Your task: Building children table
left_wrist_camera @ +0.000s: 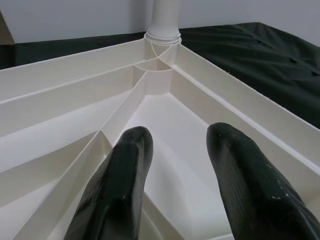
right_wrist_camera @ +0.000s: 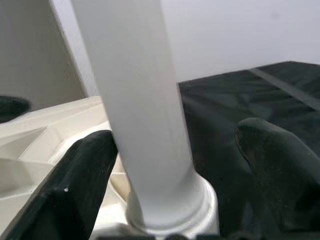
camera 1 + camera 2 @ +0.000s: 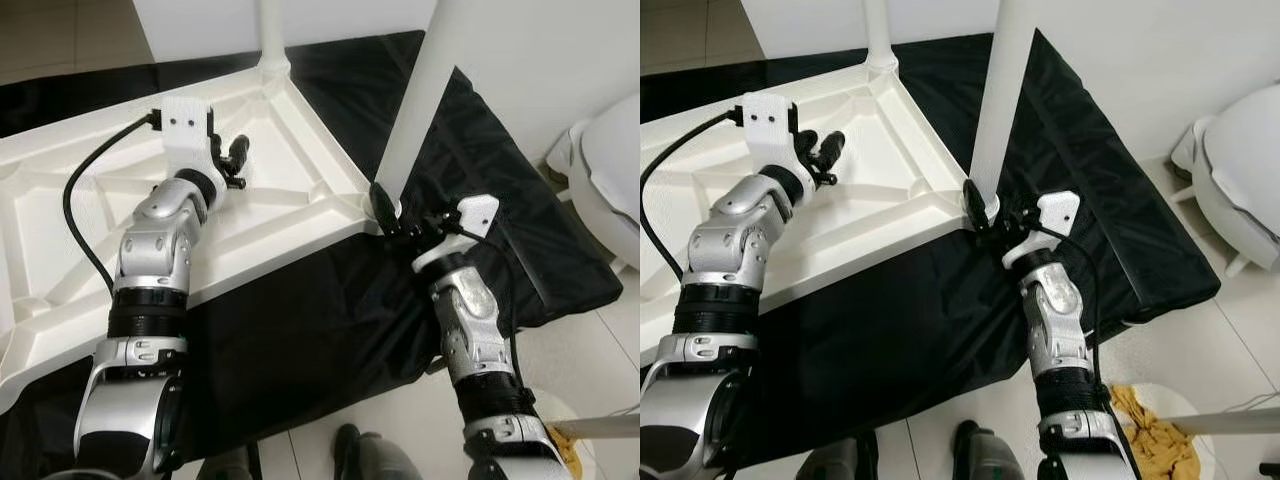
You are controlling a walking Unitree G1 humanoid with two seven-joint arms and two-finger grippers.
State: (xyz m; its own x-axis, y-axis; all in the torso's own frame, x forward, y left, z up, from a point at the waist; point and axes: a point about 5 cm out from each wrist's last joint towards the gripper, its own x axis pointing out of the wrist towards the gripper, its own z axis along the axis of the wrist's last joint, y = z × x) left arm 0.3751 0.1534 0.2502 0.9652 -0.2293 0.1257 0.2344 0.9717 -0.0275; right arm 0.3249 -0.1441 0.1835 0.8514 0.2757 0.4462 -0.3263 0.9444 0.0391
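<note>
Black fingers [image 2: 85, 185] of the right gripper [image 3: 400, 222] are seen closest in the right wrist view, spread wide on either side of a white table leg [image 2: 142, 115]. One finger is pressed against or just beside the leg, while the other stands well apart from it, so the leg is bracketed rather than clamped. That leg is seated upright in a round socket [image 2: 197, 207] at the near corner of the upturned white tabletop [image 3: 290, 225], which lies ribbed side up on a black sheet [image 3: 330, 330] spread over a table on pale floor tiles [image 3: 590, 370].

A second leg [image 3: 272, 30] is seen standing in the far corner socket of the same tabletop. The left gripper [image 3: 236, 160] is held above the ribbed underside, its fingers parted and nothing held between them; in the left wrist view they are aimed along the ribs toward that far leg [image 1: 164, 17].

From the head views the whole layout is given: both silver arms, a black cable [image 3: 85, 215] looping from the left wrist, a white rounded object [image 3: 610, 170] by the wall on the right, and a crumpled yellow cloth [image 3: 1155, 440] by the right arm. How closely the near leg sits between the right fingers is shown by the right wrist view.
</note>
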